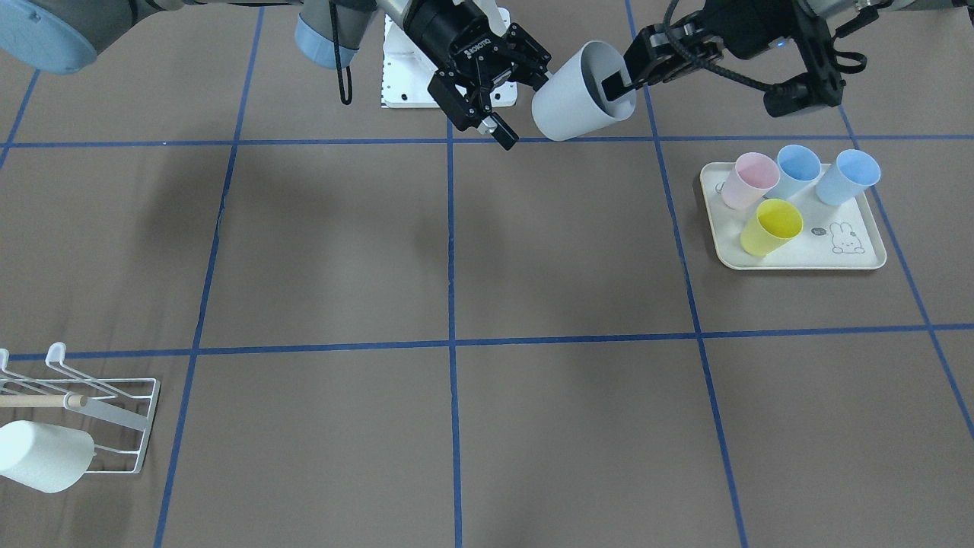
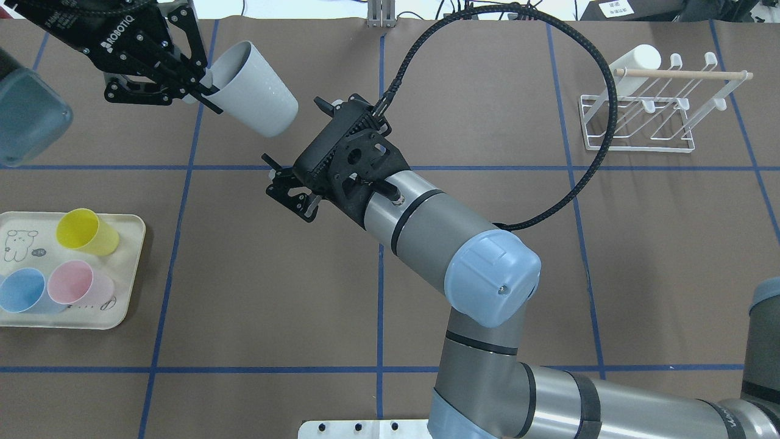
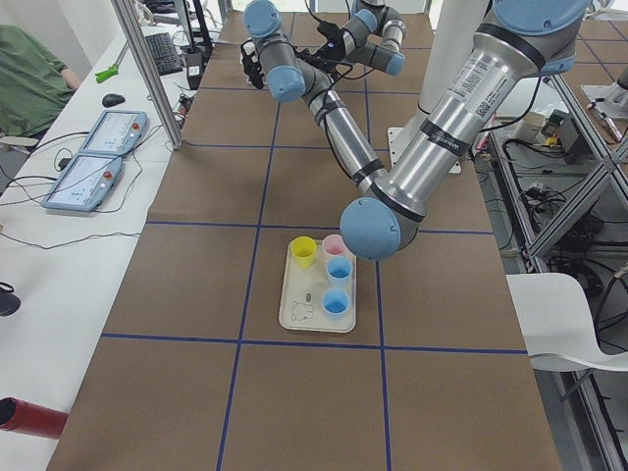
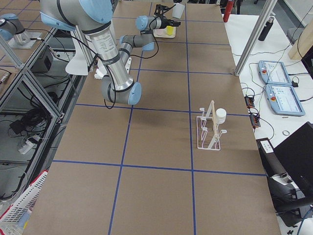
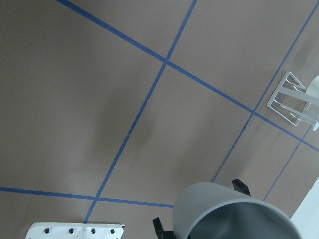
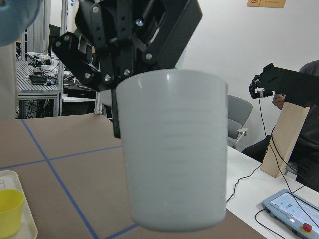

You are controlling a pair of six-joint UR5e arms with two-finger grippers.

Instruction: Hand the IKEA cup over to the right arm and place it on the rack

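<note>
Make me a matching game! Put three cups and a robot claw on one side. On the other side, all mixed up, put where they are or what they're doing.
Things:
1. grey cup
2. yellow cup
3. white cup
4. right gripper

Places or states:
A. on the rack
B. open
C. held in the air by the left gripper
D. on the tray

Pairs: 1-C, 2-D, 3-A, 4-B

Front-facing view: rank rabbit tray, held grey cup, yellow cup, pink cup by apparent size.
1. rabbit tray
2. grey cup; it is held off the table, so nearness may enlarge it
3. yellow cup and pink cup: alike, unranked
</note>
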